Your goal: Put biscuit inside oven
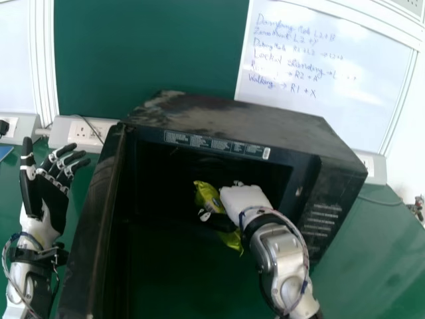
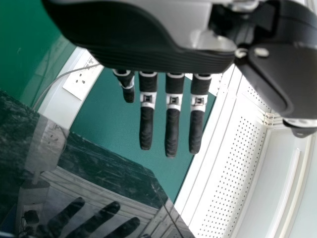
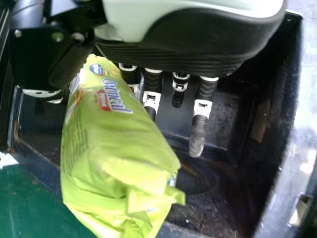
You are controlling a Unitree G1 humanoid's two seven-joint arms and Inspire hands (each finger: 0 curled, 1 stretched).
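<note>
Head view: green tabletop (image 1: pixel 378 242), pale sheen at right. Behind it, dark green wall panel (image 1: pixel 146 50) between white vertical frame strips (image 1: pixel 44 66) at left and whiteboard (image 1: pixel 315 100) at right, the latter bearing blue handwriting in several lines. Power socket plate (image 1: pixel 89 132) low on wall. Left wrist view: perforated white panel (image 2: pixel 225 178), bright light.
</note>
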